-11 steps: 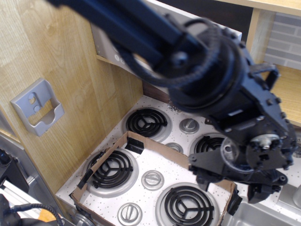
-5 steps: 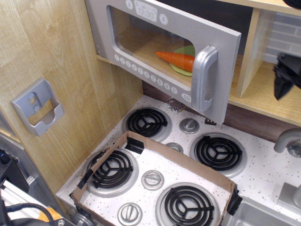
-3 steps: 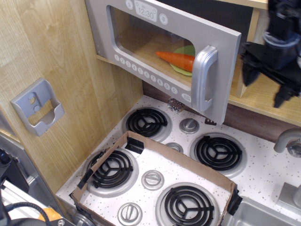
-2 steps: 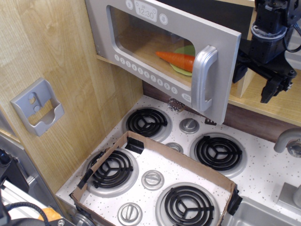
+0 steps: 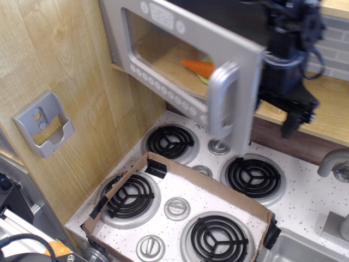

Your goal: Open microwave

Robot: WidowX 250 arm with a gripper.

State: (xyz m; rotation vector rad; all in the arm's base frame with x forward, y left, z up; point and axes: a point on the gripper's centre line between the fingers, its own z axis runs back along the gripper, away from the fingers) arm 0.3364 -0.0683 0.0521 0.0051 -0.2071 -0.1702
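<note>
The grey microwave (image 5: 180, 41) hangs at the upper middle. Its windowed door stands partly open, swung out toward me, and looks motion-blurred. Its silver vertical handle (image 5: 221, 103) is on the door's right side, beside a row of white buttons (image 5: 163, 90). An orange carrot (image 5: 197, 66) on a green plate shows through the window. My black gripper (image 5: 277, 109) is just behind the door's free right edge. One finger (image 5: 296, 115) points down in plain view; the other is hidden behind the door. The jaws look spread and hold nothing.
Below is a white speckled stove with black coil burners (image 5: 169, 142) and silver knobs (image 5: 177, 207). A cardboard frame (image 5: 204, 183) lies on it. A grey holder (image 5: 43, 123) hangs on the wooden left wall. A wooden shelf (image 5: 327, 117), faucet (image 5: 332, 164) and sink corner are at right.
The arm came in from the right and moved behind the door's right edge. The door has swung further open, its handle moving left and toward me.
</note>
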